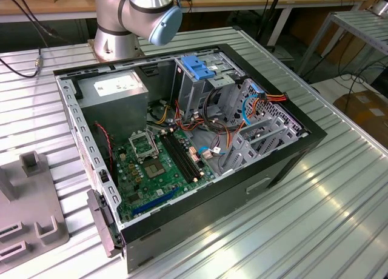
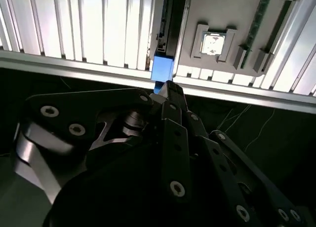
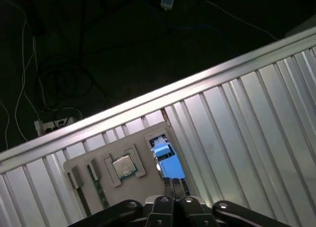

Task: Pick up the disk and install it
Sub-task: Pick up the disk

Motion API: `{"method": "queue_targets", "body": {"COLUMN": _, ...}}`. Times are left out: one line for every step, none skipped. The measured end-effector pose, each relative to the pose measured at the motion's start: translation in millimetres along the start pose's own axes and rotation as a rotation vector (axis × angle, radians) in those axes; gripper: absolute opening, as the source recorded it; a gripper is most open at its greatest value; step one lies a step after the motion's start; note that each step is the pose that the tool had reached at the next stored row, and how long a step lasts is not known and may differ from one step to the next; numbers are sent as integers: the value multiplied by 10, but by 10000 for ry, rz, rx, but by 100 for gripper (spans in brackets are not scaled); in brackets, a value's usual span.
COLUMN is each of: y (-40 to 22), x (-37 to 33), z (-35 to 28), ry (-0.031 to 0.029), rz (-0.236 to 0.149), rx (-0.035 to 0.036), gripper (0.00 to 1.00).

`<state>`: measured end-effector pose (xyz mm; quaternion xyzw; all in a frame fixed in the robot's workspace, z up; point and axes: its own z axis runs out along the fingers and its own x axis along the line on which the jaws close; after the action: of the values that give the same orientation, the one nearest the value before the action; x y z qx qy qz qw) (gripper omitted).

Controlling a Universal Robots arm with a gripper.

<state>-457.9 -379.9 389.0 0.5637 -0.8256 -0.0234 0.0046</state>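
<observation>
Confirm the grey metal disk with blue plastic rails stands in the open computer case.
Wrong place: in the first wrist view, the grey metal disk with blue plastic rails stands in a slot of the flat grey fixture plate.

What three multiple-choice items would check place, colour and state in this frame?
1. Where is the disk?
A in a person's hand
B standing in the grey holder plate on the table
C on a shelf

2. What colour is the plastic on the disk nearest the gripper?
A red
B green
C blue

3. How is the computer case?
A closed
B open, motherboard exposed
C upside down

Answers:
1. B: both wrist views show the disk upright in the plate.
2. C: blue plastic sits just beyond the gripper.
3. B: the exterior view looks straight onto the board.
</observation>
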Motion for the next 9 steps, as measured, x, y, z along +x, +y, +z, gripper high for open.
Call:
{"method": "queue_targets", "body": {"y": 0, "x": 0, "z": 0, "ry": 7, "rz": -169, "rx": -3, "gripper": 10}}
{"method": "queue_targets", "body": {"y": 0, "x": 0, "z": 0, "ry": 17, "rz": -390, "rx": -7, "gripper": 10}}
{"method": "queue_targets", "body": {"y": 0, "x": 0, "z": 1, "ry": 35, "rz": -807, "rx": -15, "gripper": 10}}
{"method": "queue_targets", "body": {"y": 0, "x": 0, "z": 1, "ry": 50, "rz": -1130, "rx": -21, "gripper": 10}}
{"method": "queue_targets", "body": {"y": 0, "x": 0, "z": 1, "ry": 59, "rz": -1345, "rx": -25, "gripper": 10}}
{"method": "queue_targets", "body": {"y": 0, "x": 0, "z": 1, "ry": 64, "rz": -1462, "rx": -27, "gripper": 10}}
{"method": "queue_targets", "body": {"y": 0, "x": 0, "z": 1, "ry": 67, "rz": -1527, "rx": -29, "gripper": 10}}
{"method": "queue_targets", "body": {"y": 0, "x": 0, "z": 1, "ry": 67, "rz": -1529, "rx": -28, "gripper": 10}}
{"method": "queue_targets", "body": {"y": 0, "x": 0, "z": 1, "ry": 67, "rz": -1530, "rx": -28, "gripper": 10}}
